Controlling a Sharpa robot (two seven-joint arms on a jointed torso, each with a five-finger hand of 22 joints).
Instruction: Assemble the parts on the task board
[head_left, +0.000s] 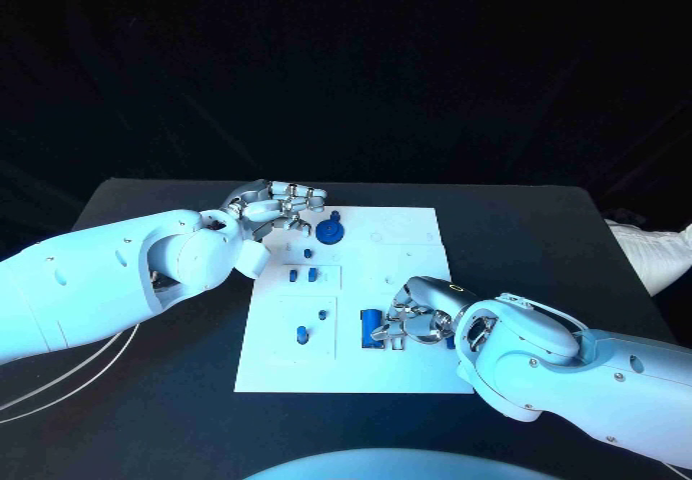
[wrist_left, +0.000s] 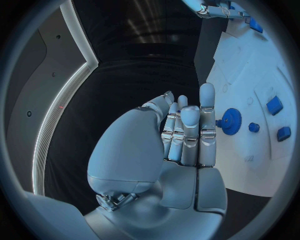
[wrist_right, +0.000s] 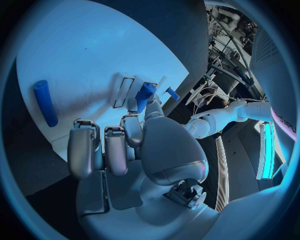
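The white task board (head_left: 378, 262) lies mid-table. My left hand (head_left: 274, 210) hovers at its far left corner with its fingers (wrist_left: 190, 132) stretched out and nothing in it, just beside a blue gear (head_left: 330, 232) (wrist_left: 231, 121) standing on the board. My right hand (head_left: 415, 320) is over the near part of the board. Its thumb and a finger pinch a small blue part (head_left: 372, 324) (wrist_right: 145, 95) by a slot (wrist_right: 124, 92). A blue cylinder (wrist_right: 45, 102) lies flat on the board beside that hand.
Two small blue parts (head_left: 302, 274) sit mid-board, and two more (head_left: 303, 333) near its left front. A blue peg (wrist_left: 254, 127) and blue blocks (wrist_left: 274, 105) stand nearer than the gear. Black table (head_left: 173, 400) surrounds the board.
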